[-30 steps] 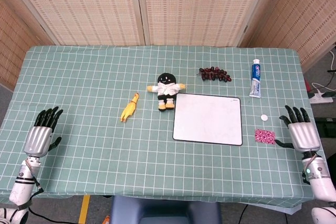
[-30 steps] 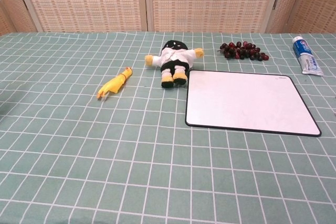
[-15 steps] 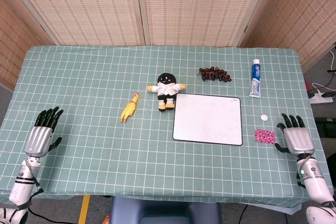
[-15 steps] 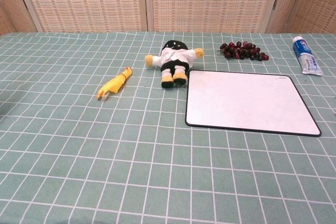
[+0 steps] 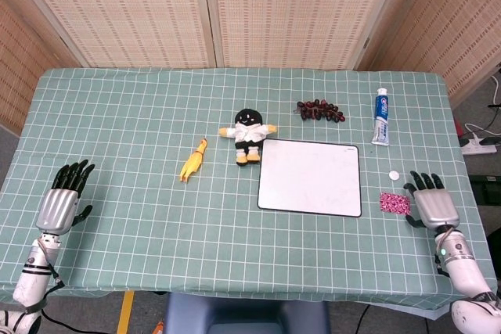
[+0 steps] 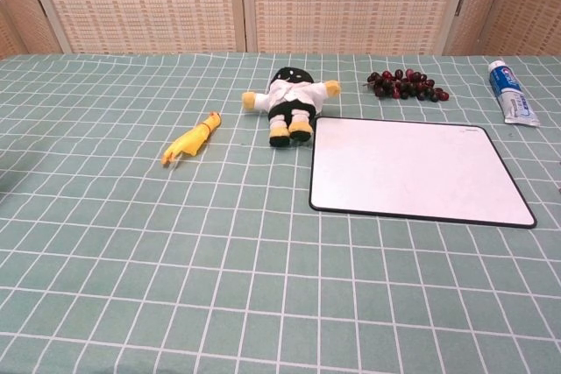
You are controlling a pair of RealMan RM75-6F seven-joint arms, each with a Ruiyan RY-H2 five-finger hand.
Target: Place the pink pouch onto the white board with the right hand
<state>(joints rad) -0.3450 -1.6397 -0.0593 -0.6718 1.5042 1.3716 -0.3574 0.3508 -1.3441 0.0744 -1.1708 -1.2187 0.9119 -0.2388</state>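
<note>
- Progress: nothing placed yet. The small pink patterned pouch (image 5: 394, 202) lies flat on the green checked tablecloth (image 5: 141, 115), lower right of the head view, just off the right edge of the white rectangular board with a dark rim (image 5: 310, 177) — near it, not on it.
- My right hand (image 5: 433, 202) sits just right of the pouch, palm down, fingers apart and pointing up-frame; it holds nothing. Whether the thumb side touches the pouch I cannot tell at this size.
- My left hand (image 5: 61, 199) rests at the lower left of the frame, fingers spread, empty, well apart from everything else.
- Left to do, as I judge it: close on the pouch, lift, carry it leftward over the rim, set it down on the board.
- Pouch appearance: roughly rectangular, thin, magenta with a fine pale speckle — looks soft and light. Its low profile may make the pinch awkward.
- A small white round cap-like disc (image 5: 394, 175) lies just above the pouch; keep clear of it.
- Chest view shows the board but neither hand nor pouch.
</note>
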